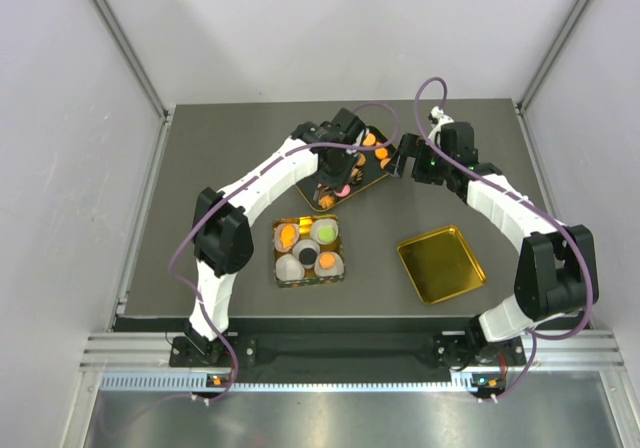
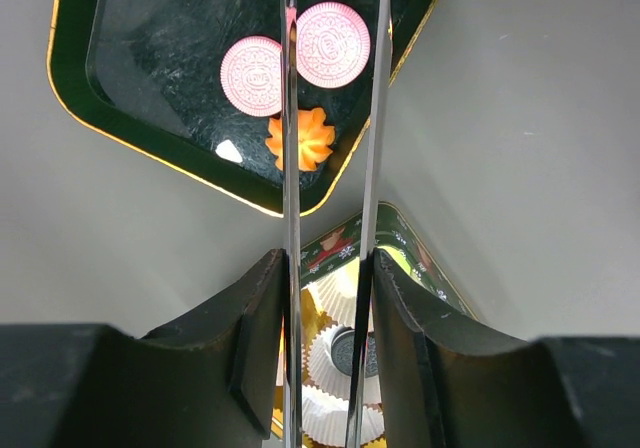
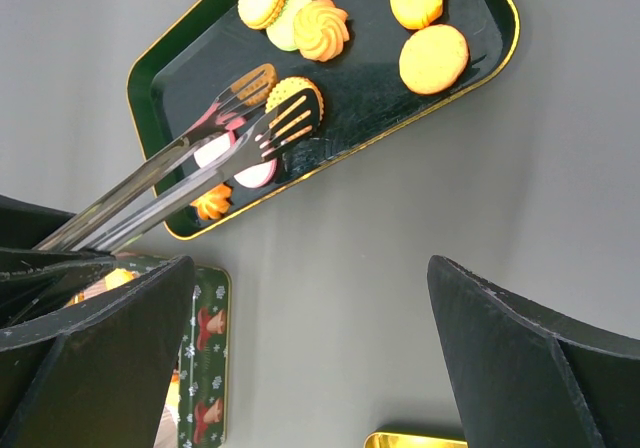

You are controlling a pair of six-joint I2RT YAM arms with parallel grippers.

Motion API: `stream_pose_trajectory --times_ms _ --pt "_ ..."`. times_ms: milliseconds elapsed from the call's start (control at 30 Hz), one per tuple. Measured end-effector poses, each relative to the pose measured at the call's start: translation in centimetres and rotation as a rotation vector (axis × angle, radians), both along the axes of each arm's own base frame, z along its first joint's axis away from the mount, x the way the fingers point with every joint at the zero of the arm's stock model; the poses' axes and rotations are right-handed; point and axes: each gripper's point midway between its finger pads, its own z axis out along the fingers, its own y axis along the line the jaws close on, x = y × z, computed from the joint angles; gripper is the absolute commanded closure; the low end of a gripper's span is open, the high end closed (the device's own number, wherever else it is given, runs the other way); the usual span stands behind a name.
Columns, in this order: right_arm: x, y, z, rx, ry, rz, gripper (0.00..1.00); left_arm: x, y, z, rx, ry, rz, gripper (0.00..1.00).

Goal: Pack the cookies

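Note:
The cookies lie in a dark gold-rimmed tray (image 1: 322, 206): several orange ones (image 3: 433, 58), two pink ones (image 2: 254, 75) and an orange flower-shaped one (image 2: 305, 138). My left gripper (image 1: 345, 133) is shut on a pair of metal tongs (image 2: 290, 118), and its fingers (image 2: 262, 318) press the two arms. The tong tips (image 3: 272, 106) are slightly apart, low over a pink cookie (image 3: 255, 175) and a round orange cookie (image 3: 301, 88); I cannot tell whether they grip one. My right gripper (image 1: 405, 158) is open and empty beside the tray, over bare table (image 3: 310, 358).
A Christmas-print tin (image 1: 308, 250) with white paper cups stands near the front of the tray; some cups hold cookies, one a black cookie (image 2: 350, 353). Its gold lid (image 1: 440, 264) lies to the right. White walls enclose the table.

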Motion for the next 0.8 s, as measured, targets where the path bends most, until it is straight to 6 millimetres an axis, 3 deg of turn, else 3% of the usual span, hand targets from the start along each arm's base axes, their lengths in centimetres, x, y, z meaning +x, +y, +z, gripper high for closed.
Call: stream_pose_trajectory --times_ms 800 --pt "0.0 0.0 0.0 0.0 0.0 0.0 0.0 0.2 0.2 4.4 -0.063 -0.092 0.023 0.66"
